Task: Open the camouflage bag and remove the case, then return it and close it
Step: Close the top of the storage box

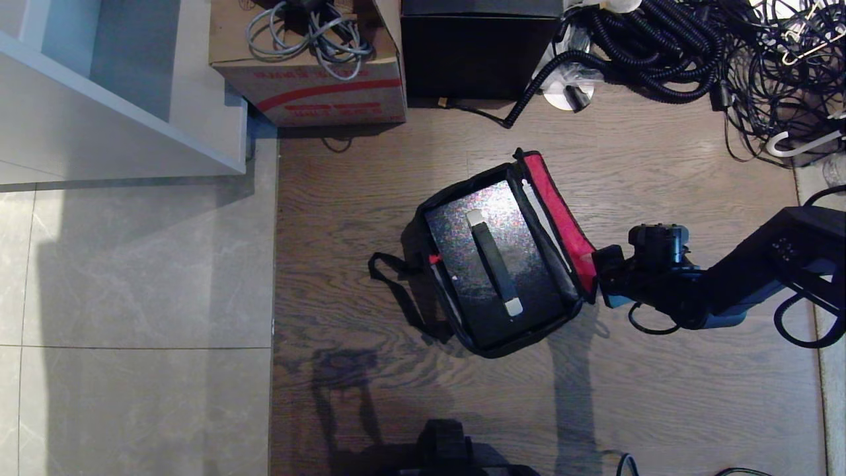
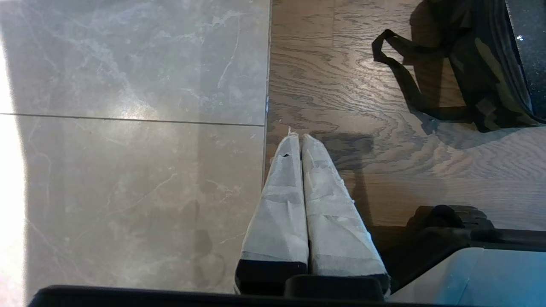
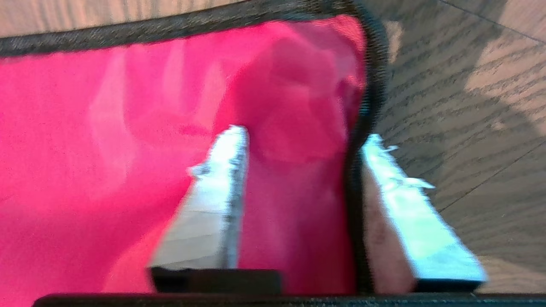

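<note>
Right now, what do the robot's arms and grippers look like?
The right arm is black and blocky, with black cables looping beside it. Both the right gripper and the left gripper have long tapered fingers wrapped in white tape, mounted on black bases.

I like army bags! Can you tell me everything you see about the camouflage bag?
The camouflage bag is a boxy soft bag with black trim, sitting on the wooden floor. Its lid stands open, red inside. A black strap trails beside it. The case lies inside, handle up. The right gripper straddles the lid's edge, one finger either side.
</note>
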### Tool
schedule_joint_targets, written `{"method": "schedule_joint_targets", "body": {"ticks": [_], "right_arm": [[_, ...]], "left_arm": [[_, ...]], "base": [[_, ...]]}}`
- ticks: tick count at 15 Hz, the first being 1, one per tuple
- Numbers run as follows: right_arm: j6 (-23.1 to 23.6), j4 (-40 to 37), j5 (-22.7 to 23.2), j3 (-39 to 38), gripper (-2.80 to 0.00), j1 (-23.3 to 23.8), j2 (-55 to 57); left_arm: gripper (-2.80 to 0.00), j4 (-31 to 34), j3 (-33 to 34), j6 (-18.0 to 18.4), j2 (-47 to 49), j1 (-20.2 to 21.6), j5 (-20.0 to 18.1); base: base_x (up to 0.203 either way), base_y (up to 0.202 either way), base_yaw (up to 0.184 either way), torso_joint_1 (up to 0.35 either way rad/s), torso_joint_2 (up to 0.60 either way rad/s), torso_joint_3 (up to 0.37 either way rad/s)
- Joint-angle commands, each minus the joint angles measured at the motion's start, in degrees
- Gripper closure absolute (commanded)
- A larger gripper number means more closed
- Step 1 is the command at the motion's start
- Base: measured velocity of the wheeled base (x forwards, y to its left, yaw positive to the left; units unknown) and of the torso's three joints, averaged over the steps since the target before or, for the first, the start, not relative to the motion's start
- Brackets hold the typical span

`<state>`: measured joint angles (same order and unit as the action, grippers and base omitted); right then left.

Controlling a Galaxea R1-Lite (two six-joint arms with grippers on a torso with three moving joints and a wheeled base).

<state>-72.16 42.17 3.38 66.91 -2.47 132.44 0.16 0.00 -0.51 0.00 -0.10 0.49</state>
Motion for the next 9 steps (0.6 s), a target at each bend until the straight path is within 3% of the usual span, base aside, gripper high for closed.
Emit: {"method": "schedule_joint_targets", "body": {"ticks": [1,6,9], "right_arm": [[-0.2,0.6,0.0,0.1,0.00,0.0,-0.7],[2.0,0.0,0.2,-3.1,0.00,1.5,-7.9],[10.8,0.1,0.4,-8.8,0.00,1.7,-14.8]], "left_arm": [[0.00,0.0,0.0,0.0,-0.1,0.0,0.0],[0.00,0.0,0.0,0.0,-0.1,0.0,0.0],[0.00,0.0,0.0,0.0,-0.1,0.0,0.0]], "base": [[0.000,0.000,0.000,0.000,0.00,0.000],[0.000,0.000,0.000,0.000,0.00,0.000],[0.000,0.000,0.000,0.000,0.00,0.000]]}}
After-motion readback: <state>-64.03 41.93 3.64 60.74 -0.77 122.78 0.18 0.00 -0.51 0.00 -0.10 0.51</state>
